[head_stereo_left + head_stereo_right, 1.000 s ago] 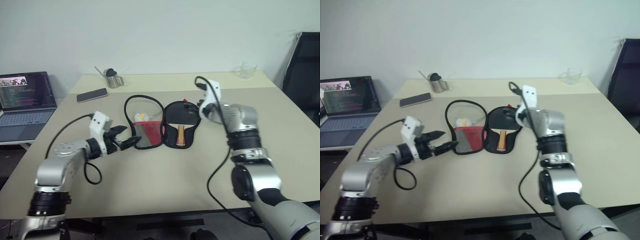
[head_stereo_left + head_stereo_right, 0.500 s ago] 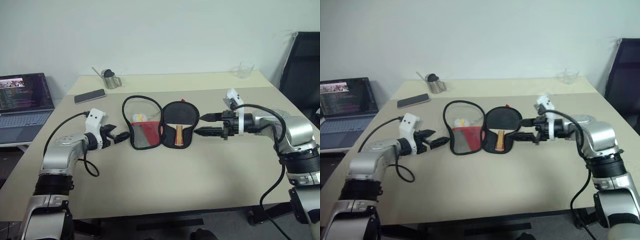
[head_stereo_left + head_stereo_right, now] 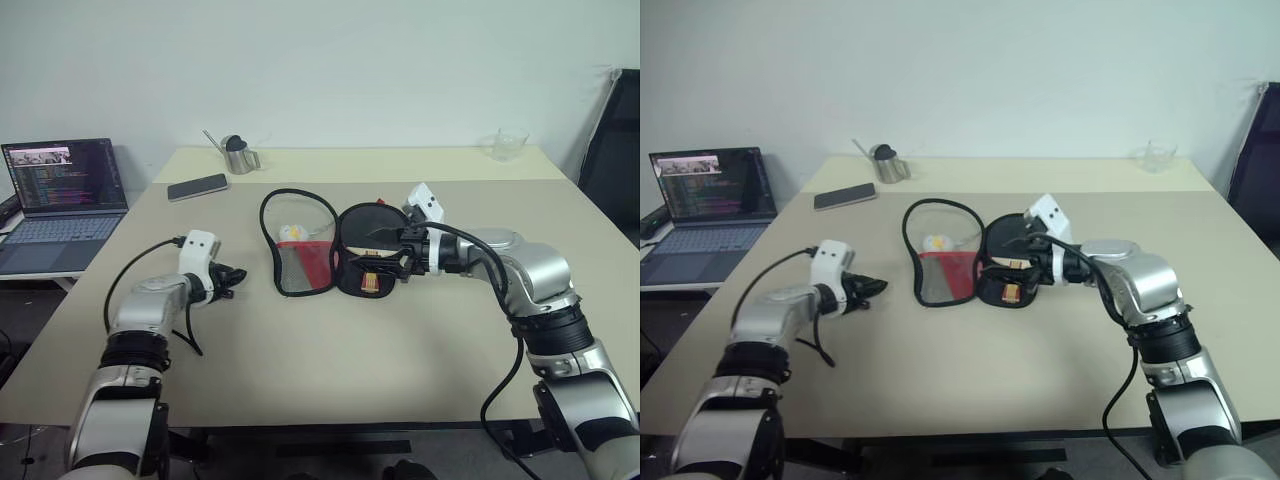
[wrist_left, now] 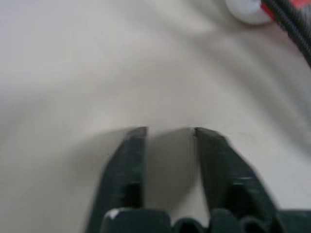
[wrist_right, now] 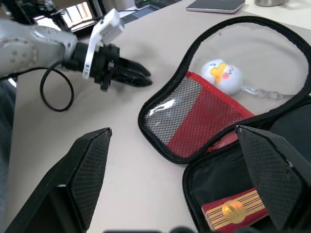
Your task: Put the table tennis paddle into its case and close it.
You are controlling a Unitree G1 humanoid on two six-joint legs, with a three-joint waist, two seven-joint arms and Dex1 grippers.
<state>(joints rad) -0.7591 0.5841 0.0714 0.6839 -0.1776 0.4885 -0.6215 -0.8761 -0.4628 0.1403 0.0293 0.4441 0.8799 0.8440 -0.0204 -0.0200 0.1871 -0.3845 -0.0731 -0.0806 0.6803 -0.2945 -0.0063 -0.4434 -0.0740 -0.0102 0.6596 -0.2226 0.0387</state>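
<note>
From the head views, the paddle [image 3: 368, 240] already lies in the right half of the open case [image 3: 300, 250] on the table [image 3: 300, 370], so closing the flap looks next. The right gripper [image 3: 392, 255] hovers over it, fingers spread wide and empty. In the left wrist view, the left gripper [image 4: 167, 141] is narrowly parted, holding nothing; the right wrist view shows the striped handle [image 5: 238, 209] tucked inside, the red mesh flap [image 5: 194, 116] lying flat.

case [image 3: 958, 257] open flat, desk [image 3: 970, 360] centre | paddle [image 3: 1008, 262] inside | phone [image 3: 845, 196] 10 o'clock | laptop [image 3: 710, 205] 9 o'clock
</note>
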